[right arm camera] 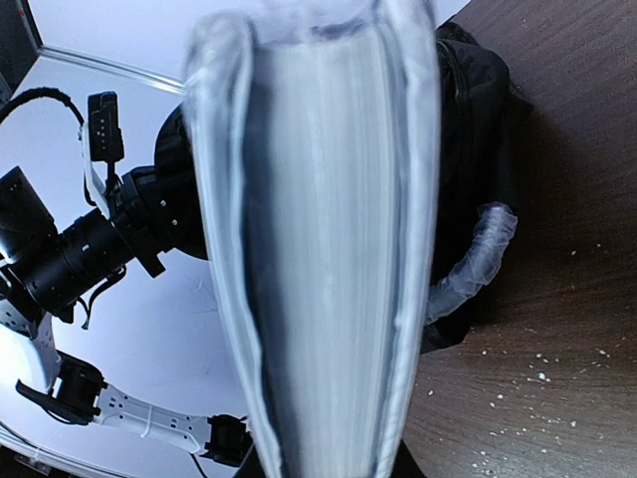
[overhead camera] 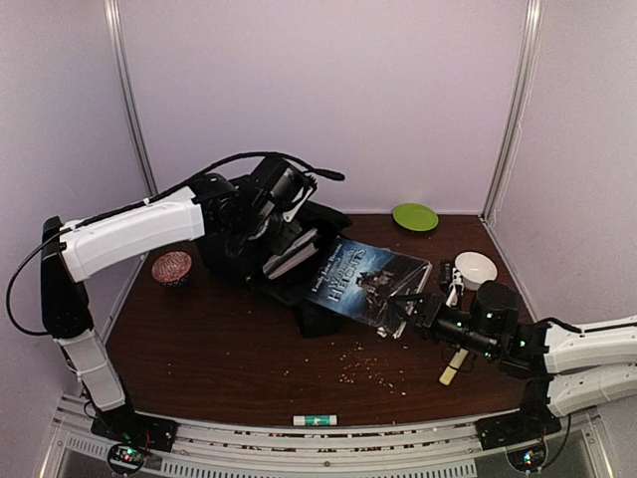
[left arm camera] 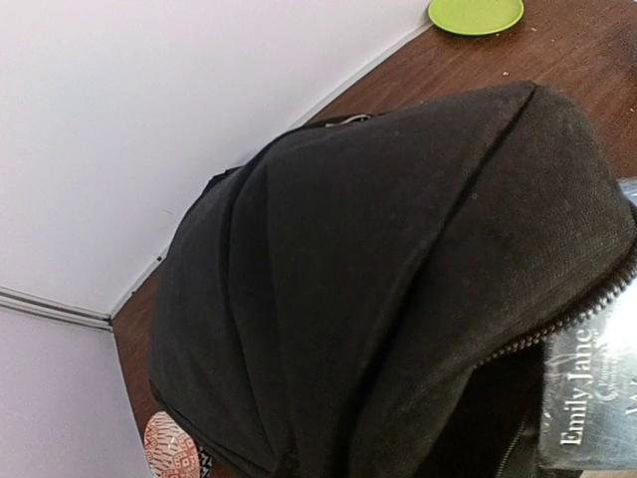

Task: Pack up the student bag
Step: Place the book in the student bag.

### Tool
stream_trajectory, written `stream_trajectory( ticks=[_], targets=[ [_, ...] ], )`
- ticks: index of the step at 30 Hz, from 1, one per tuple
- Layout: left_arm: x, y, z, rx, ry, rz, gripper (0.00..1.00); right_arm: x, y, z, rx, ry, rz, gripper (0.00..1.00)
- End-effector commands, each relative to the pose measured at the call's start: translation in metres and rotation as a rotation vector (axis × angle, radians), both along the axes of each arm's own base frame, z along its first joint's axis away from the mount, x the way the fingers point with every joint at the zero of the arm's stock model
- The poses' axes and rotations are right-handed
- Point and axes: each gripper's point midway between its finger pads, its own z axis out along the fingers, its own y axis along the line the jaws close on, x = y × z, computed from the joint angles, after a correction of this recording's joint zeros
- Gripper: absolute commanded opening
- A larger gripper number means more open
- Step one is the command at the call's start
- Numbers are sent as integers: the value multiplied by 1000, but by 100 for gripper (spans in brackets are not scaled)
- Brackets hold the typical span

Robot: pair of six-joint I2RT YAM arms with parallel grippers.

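Left of centre in the top view, the left gripper [overhead camera: 286, 244] is held shut against the top of the student bag [overhead camera: 317, 319]; whether fabric is pinched cannot be told. The bag is spread directly beneath it. Further right, a book [overhead camera: 373, 279] is rested on the bag's edge and is clamped at its lower right corner by the right gripper [overhead camera: 403, 321]

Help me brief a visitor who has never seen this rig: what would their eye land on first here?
First, the big black student bag at mid-table, its fabric apparently pinched by the left gripper. Next, the dark-covered book, which the right gripper clamps by its near end, with its far end at the bag's open zipper. A bright green plate stands out at the table's far right edge.
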Motion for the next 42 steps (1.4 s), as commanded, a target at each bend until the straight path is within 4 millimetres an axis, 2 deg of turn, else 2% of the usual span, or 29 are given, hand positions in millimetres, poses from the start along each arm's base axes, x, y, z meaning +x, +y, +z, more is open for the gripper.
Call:
stream_trajectory(
  ticks=[1,7,11,15,19,23,29,33,39,42],
  targets=[
    [-10,-33,55,-270,-33,-77,0,12,8,103,346,-153,-27,0],
    [-18,-44,48,-309,6,-104,0,19,23,119,435,-165,-2,0],
    [-15,-46,44,-309,3,-84,0,19,34,119,489,-147,42,0],
    [-4,-45,40,-293,-9,-36,0,21,32,110,518,-116,31,0],
    [-9,-56,48,-358,17,-65,0,29,32,104,489,-107,-15,0],
    [-18,-61,53,-395,38,-84,0,44,41,101,441,-94,-54,0],
    [-23,-45,65,-410,6,-51,0,67,46,98,439,-101,-104,0],
    [-32,-44,67,-425,26,-84,0,79,52,95,453,-100,-87,0],
    [-45,-47,75,-461,47,-157,0,92,70,93,422,-91,-33,0],
    [-57,-61,82,-507,77,-256,0,97,87,91,408,-82,24,0]
  ],
)
